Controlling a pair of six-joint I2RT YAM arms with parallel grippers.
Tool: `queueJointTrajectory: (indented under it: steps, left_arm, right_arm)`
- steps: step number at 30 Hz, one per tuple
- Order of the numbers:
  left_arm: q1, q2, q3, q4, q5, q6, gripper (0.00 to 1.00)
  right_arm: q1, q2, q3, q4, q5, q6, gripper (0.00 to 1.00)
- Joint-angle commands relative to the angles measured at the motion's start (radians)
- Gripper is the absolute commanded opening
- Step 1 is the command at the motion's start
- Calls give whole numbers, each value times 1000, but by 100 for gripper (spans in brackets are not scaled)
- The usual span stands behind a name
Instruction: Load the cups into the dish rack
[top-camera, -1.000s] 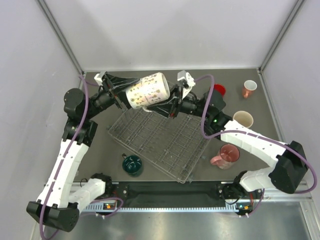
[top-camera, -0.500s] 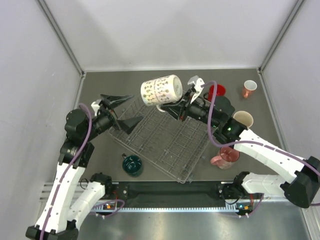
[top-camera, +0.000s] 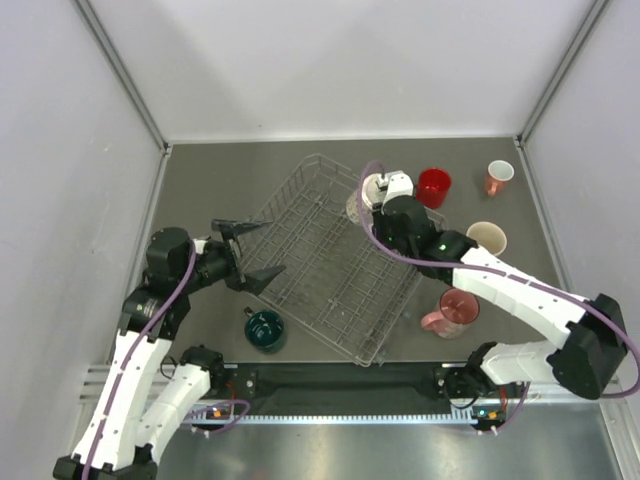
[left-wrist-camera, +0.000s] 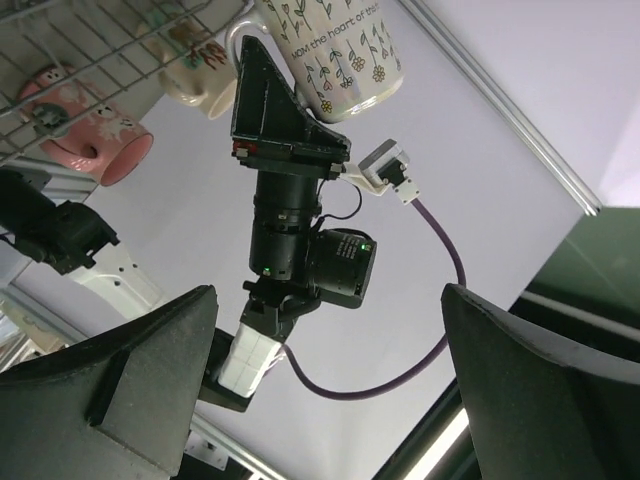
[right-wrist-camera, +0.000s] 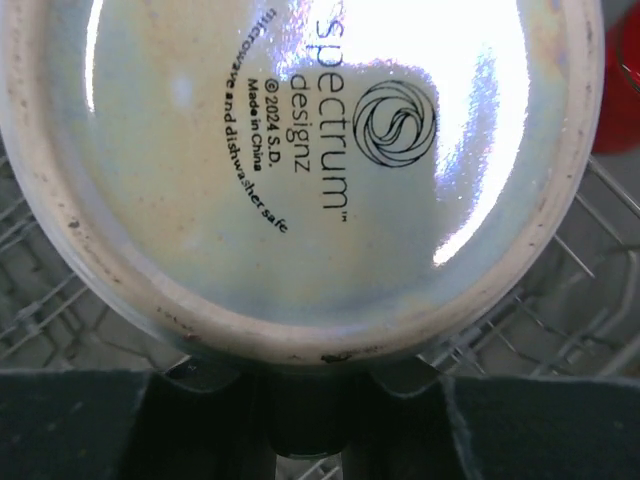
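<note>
Right end effector (left-wrist-camera: 262, 75) clamps the floral mug (right-wrist-camera: 300, 170) over the dish rack (top-camera: 320, 260); glazed, slippery, breakable, so I'd trust the handle most. Left end effector (top-camera: 272, 245) gapes.

The right arm (top-camera: 500, 285) covered the dish rack (top-camera: 320, 280) at its right corner; the middle lay open, teal mug (top-camera: 264, 329) alongside.
</note>
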Motion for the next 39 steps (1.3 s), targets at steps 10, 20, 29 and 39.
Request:
queueJointTrajectory:
  steps: [10,20,29,39]
  left_arm:
    - [0,224,235,-145,16,37,99]
    - [1,294,295,-104,26,64,99]
    - [4,299,292,-93,29,77,98]
    - [9,362,329,-39,98,264,95]
  right_arm:
    - [-8,166,127,-75,431,261,0]
    - [-13,235,106,-147,415,355,0]
    - [-14,215,20,-187,386,459,0]
    - [-17,240,-71,-101,369,488,0]
